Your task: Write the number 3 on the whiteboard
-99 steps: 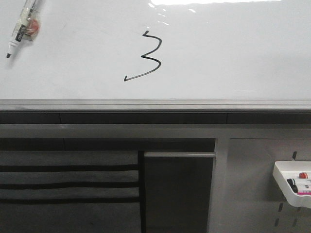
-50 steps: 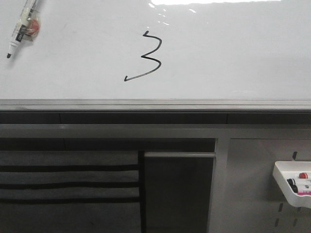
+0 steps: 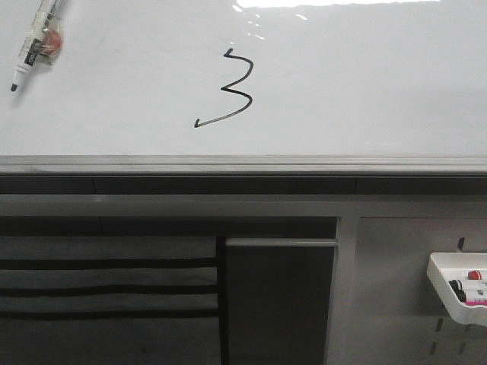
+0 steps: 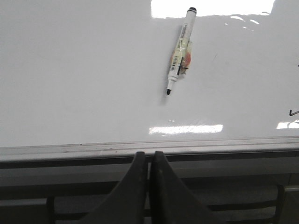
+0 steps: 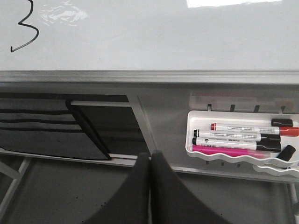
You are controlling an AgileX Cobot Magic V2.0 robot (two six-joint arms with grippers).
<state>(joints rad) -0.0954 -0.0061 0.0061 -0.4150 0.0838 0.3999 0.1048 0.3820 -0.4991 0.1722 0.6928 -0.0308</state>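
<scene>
A black hand-drawn number 3 [image 3: 230, 90] stands on the glossy whiteboard [image 3: 365, 84], with a long tail toward the lower left. It also shows in the right wrist view [image 5: 27, 28]. An uncapped black marker [image 3: 34, 42] lies on the board at the far left, and it shows in the left wrist view [image 4: 180, 51]. My left gripper [image 4: 148, 154] is shut and empty, below the board's grey rail [image 4: 149, 147]. My right gripper [image 5: 150, 154] is shut and empty, below the board near the tray. Neither gripper shows in the front view.
A white tray [image 5: 233, 156] with several markers hangs on the grey perforated panel [image 3: 396, 304] at the right, below the board. Dark fabric pockets [image 3: 106, 289] hang at the lower left. Glare [image 3: 335, 4] lies on the board's far edge.
</scene>
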